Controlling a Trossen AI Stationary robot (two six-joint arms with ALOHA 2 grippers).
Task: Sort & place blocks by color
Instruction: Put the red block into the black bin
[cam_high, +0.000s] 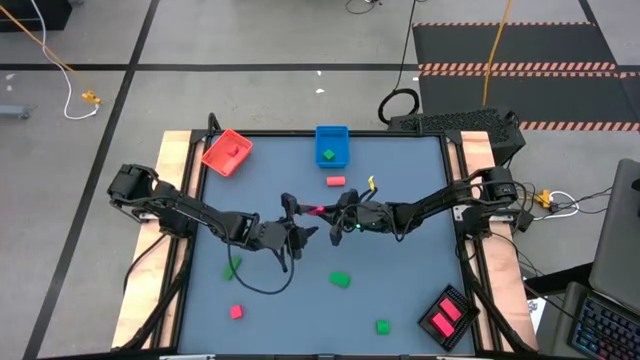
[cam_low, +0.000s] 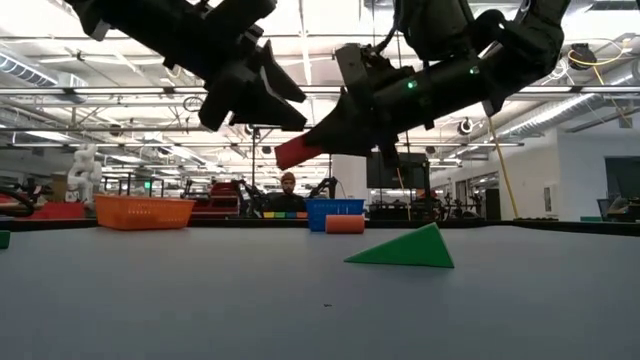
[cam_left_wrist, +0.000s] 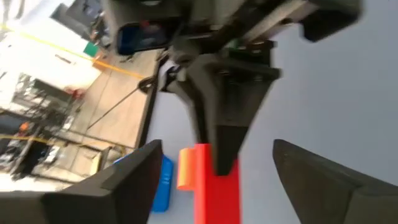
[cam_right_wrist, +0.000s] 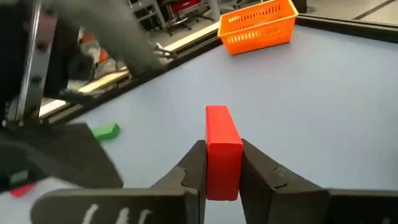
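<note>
My right gripper (cam_high: 333, 212) hangs over the table's middle, shut on a red bar (cam_high: 318, 210), seen also in the low view (cam_low: 292, 152). My left gripper (cam_high: 300, 224) faces it from the left, open. In the left wrist view its fingers (cam_left_wrist: 134, 177) stand on either side of the red bar (cam_left_wrist: 216, 196), apart from it. Loose blocks lie flat on the table: a red one (cam_high: 336, 181), green ones (cam_high: 340, 279) (cam_high: 382, 326) (cam_high: 232, 268) and a pink-red one (cam_high: 236, 312). My right gripper pinches the red bar between its two fingers at the bar's near end (cam_right_wrist: 222, 171). The bar lies along the fingers, and its free end (cam_right_wrist: 217, 118) sticks out past the fingertips toward my left gripper. The fingers come from the table's right, slanting slightly down. The bar is lifted clear.
A red tray (cam_high: 228, 152) and a blue tray (cam_high: 332, 145) sit near the far edge; the blue one holds a green block. A black tray (cam_high: 448, 318) with pink blocks sits at the near right corner. A person sits far behind the table (cam_low: 288, 190).
</note>
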